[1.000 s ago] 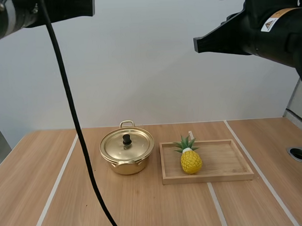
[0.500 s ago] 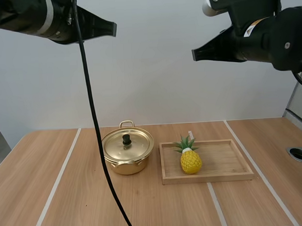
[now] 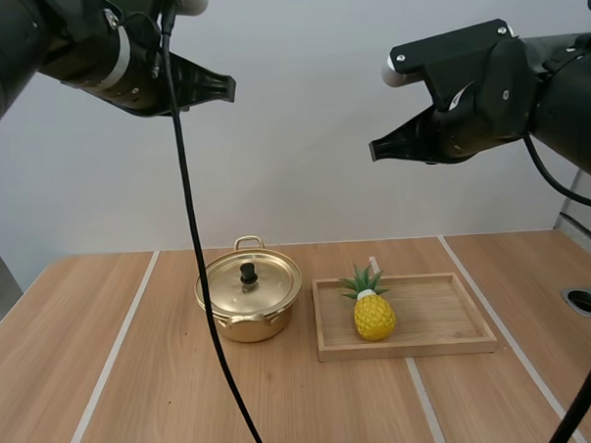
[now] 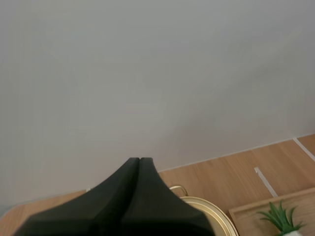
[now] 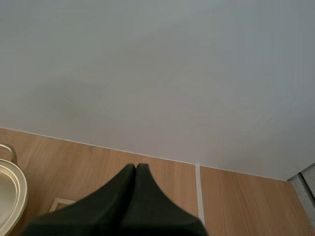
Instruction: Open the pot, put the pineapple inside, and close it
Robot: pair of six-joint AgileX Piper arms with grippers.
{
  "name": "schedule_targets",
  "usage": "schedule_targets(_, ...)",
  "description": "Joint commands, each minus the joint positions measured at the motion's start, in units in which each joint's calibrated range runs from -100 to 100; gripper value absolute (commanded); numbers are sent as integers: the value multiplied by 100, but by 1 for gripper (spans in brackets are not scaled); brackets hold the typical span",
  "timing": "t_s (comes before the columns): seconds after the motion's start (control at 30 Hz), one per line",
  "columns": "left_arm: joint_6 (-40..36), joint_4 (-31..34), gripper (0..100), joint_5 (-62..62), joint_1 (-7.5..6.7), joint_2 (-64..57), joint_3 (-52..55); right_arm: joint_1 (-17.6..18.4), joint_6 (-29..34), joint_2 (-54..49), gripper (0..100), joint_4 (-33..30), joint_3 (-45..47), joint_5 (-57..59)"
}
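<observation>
A: How much of the task is judged done?

B: None, as far as can be seen. The pot (image 3: 250, 310) is shut, with its lid (image 3: 264, 285) seated and the knob (image 3: 248, 274) untouched. The pineapple (image 3: 374, 313) is lying at the left end of the tray (image 3: 448, 345), just beside the pot on the table (image 3: 126, 386).

A: And the hands?

B: The left hand (image 4: 139, 161) is held high, well above the pot. Its fingers (image 4: 123, 191) are pressed together into one wedge, with nothing between them. The right hand (image 5: 136, 167) is likewise closed on nothing and is raised high above the tray. Both are well apart from the things.

A: So what is left?

B: All of it, it is judged. The lid is to be lifted off, the pineapple put in, and the lid set back.

A: What cannot be made out?

B: The pot's inside is hidden by the lid, so whether it is empty cannot be told. From the left wrist, much of the pot is covered by the hand itself, and the pineapple is cut off to its leaves (image 4: 279, 216). A round dark fitting (image 3: 585, 302) near the table's right edge cannot be identified.
</observation>
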Motion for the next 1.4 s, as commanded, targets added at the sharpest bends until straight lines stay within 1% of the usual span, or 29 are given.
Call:
schedule_targets(0.0, -18, -98, 0, 357, -10, 158, -37, -27, 16, -16, 0, 0, -45, 112)
schedule_targets(0.13, 15, -98, 0, 681, -10, 269, -37, -27, -18, -16, 0, 0, -45, 233)
schedule_targets(0.23, 79, -98, 0, 699, -10, 269, -37, -27, -17, -16, 0, 0, -45, 318)
schedule_targets(0.27, 79, -98, 2, 699, -10, 269, -37, -27, -17, -16, 0, 0, -45, 318)
schedule_targets(0.3, 79, -98, 7, 699, -10, 269, -37, -27, -17, -16, 0, 0, -45, 318)
schedule_targets(0.37, 143, -133, 27, 716, -10, 269, -37, -27, -17, -16, 0, 0, -45, 318)
schedule_targets(0.43, 343, -193, 64, 716, -10, 269, -37, -27, -17, -16, 0, 0, -45, 337)
schedule_targets(0.47, 402, -252, 91, 716, -10, 269, -37, -27, -20, -30, 0, 0, -45, 337)
schedule_targets(0.5, 402, -278, 100, 699, -10, 269, -37, -27, -29, -41, 0, 0, -45, 355)
schedule_targets(0.93, 430, -363, 100, 646, -10, 269, -37, -20, -61, -41, 0, 0, -45, 535)
schedule_targets(1.07, 547, -552, 100, 625, -10, 285, -37, -20, -61, -41, 0, 0, -45, 671)
schedule_targets(1.37, 654, -741, 100, 1374, -10, 991, -37, -20, -61, -41, 0, 0, -45, 910)
